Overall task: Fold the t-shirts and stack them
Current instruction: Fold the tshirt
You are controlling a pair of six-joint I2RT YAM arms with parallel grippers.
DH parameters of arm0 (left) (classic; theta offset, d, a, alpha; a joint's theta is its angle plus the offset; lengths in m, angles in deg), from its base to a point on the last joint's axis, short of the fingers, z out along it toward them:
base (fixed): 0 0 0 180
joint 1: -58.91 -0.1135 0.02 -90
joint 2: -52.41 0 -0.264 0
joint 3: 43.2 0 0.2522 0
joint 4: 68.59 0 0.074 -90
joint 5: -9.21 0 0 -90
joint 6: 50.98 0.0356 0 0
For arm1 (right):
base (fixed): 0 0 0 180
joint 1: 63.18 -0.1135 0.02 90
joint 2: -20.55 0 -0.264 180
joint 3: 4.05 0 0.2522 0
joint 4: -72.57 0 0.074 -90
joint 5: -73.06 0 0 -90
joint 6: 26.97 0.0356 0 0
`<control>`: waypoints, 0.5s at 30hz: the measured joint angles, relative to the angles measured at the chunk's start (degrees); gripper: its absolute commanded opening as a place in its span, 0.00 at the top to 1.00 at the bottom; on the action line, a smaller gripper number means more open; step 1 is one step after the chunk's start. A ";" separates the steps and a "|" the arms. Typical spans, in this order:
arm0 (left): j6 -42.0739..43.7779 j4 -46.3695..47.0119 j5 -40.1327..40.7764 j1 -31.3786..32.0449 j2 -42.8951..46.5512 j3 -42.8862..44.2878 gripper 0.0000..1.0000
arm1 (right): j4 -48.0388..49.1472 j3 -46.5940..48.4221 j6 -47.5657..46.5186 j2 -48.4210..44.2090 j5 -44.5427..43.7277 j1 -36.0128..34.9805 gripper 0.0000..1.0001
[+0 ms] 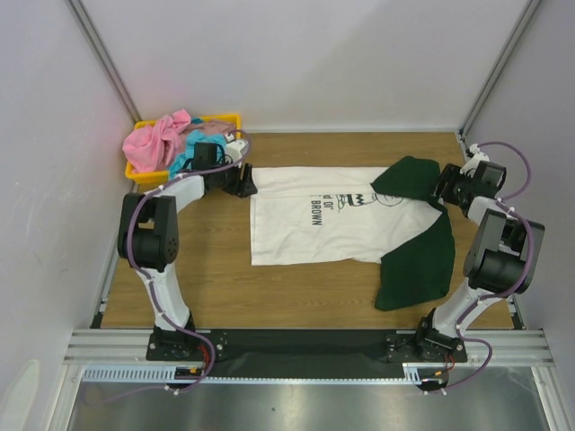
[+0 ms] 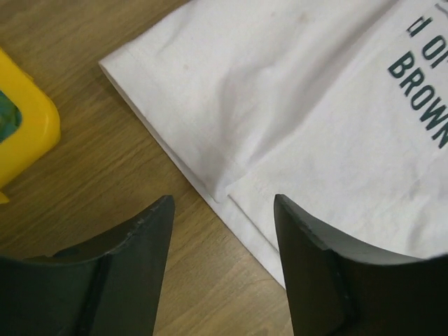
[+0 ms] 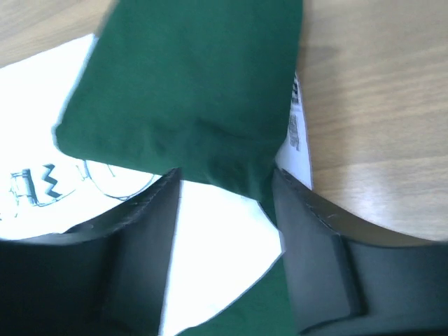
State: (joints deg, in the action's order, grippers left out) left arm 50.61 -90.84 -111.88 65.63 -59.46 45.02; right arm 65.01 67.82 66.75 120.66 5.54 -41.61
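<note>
A white cloth t-shirt with dark green sleeves and black cartoon print [image 1: 305, 224] lies flat mid-way across the wooden table [image 1: 296, 292], one sleeve folded onto its chest. The left gripper [image 1: 241, 180] hovers at its hem corner and the right gripper [image 1: 445, 187] over the folded sleeve, both with jaws apart. A pink shirt [image 1: 157, 139] and a turquoise shirt [image 1: 184, 154] fill the yellow plastic tray [image 1: 225, 118] at the far left.

T-shirt [image 1: 296, 229] flat on table [image 1: 225, 287]; tray [image 1: 226, 117] of shirts [image 1: 162, 139] far left.

3 white walls [image 1: 305, 54] (evenly lit) enclose a wooden table [image 1: 269, 292].
</note>
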 measured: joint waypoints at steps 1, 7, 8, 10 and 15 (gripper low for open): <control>-0.07 0.39 -0.24 0.00 1.07 -0.33 0.32 | -0.70 0.57 0.07 -0.37 0.35 -0.09 0.27; -3.87 4.85 0.42 0.83 7.82 -2.43 0.21 | -5.14 7.13 0.90 -3.26 -3.08 -3.23 0.17; -4.79 5.90 1.25 1.25 8.59 -2.47 0.18 | -5.42 8.26 1.46 -3.34 -4.04 -4.04 0.16; -7.26 8.37 4.22 2.86 9.66 -2.38 0.14 | -6.14 10.86 3.13 -3.37 -6.73 -6.12 0.07; -12.96 8.63 15.98 10.21 9.07 1.36 0.08 | -8.41 18.32 8.26 -0.94 -14.86 -11.13 0.01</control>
State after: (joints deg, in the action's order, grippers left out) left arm 37.65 -82.21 -95.91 75.84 -50.39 46.37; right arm 56.59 86.13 75.02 119.72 -9.32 -52.74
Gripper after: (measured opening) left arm 0.912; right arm 0.980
